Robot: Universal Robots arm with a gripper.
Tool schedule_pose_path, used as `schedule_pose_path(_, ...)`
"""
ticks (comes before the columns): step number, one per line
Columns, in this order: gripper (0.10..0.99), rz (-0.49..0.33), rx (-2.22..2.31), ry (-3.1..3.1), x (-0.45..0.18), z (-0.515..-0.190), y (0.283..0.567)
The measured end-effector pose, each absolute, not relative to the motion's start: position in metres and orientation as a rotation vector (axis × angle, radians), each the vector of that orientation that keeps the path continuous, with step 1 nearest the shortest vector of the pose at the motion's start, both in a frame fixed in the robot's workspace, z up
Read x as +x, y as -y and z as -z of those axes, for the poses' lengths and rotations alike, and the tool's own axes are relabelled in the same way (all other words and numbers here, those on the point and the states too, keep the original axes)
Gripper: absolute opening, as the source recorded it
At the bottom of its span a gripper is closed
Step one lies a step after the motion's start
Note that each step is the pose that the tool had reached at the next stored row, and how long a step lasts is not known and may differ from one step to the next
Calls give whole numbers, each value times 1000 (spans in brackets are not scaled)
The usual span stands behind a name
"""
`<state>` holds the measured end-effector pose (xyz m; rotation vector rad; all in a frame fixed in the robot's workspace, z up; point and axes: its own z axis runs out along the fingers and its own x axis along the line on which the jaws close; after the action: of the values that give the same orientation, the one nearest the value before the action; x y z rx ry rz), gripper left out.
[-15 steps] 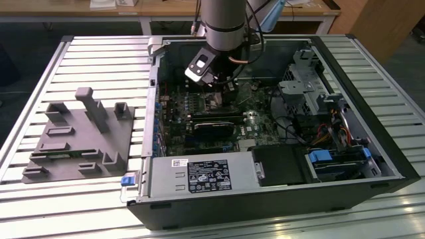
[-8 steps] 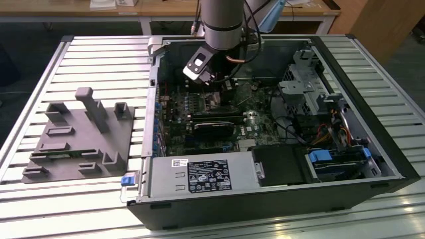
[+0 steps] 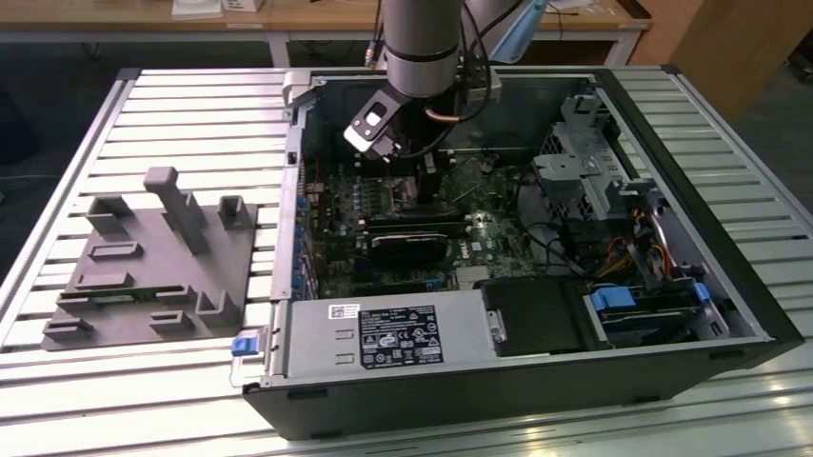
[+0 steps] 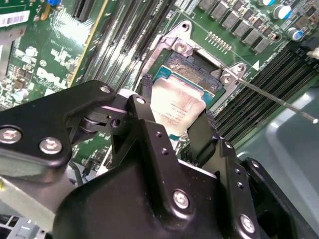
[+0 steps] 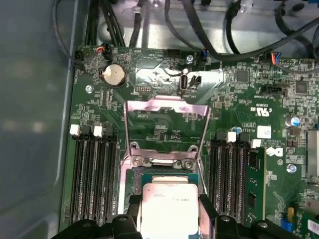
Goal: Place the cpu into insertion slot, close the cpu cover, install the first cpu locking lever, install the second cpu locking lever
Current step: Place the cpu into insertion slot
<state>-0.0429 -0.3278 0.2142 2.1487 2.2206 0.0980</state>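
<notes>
- While pinching the cpu (image 4: 178,105) in the hand (image 4: 174,115), hovered over the insertion slot (image 4: 197,62).
- Found the cpu cover (image 5: 167,105) standing open.
- Hung inside the computer case (image 3: 534,390), upper centre of the exterior view.

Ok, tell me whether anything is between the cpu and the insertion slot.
Nothing visible. The gripper holds the cpu by its edges right over the insertion slot, and the cpu cover stands open, tipped back off the socket opening. The part of the slot under the chip is hidden.

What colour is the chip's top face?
The chip is silvery-beige metal, clearest in the first wrist view.
</notes>
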Motion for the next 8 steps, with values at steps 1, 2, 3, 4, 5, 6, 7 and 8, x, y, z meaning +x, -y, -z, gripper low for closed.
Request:
schedule_pose_path(1,537,-98,2149,-2220,-44,-214,327)
schedule_pose_path(2,537,-98,2149,-2220,-44,-213,327)
schedule_pose_path(3,537,-98,2150,-2220,-44,-212,326)
schedule_pose_path(4,537,-98,2150,-2219,-45,-210,326)
schedule_pose_path(5,537,-98,2150,-2219,-45,-209,326)
schedule_pose_path(6,537,-98,2150,-2219,-45,-208,326)
schedule_pose_path(7,537,-98,2150,-2219,-45,-207,325)
schedule_pose_path(8,537,-98,2150,-2219,-46,-206,325)
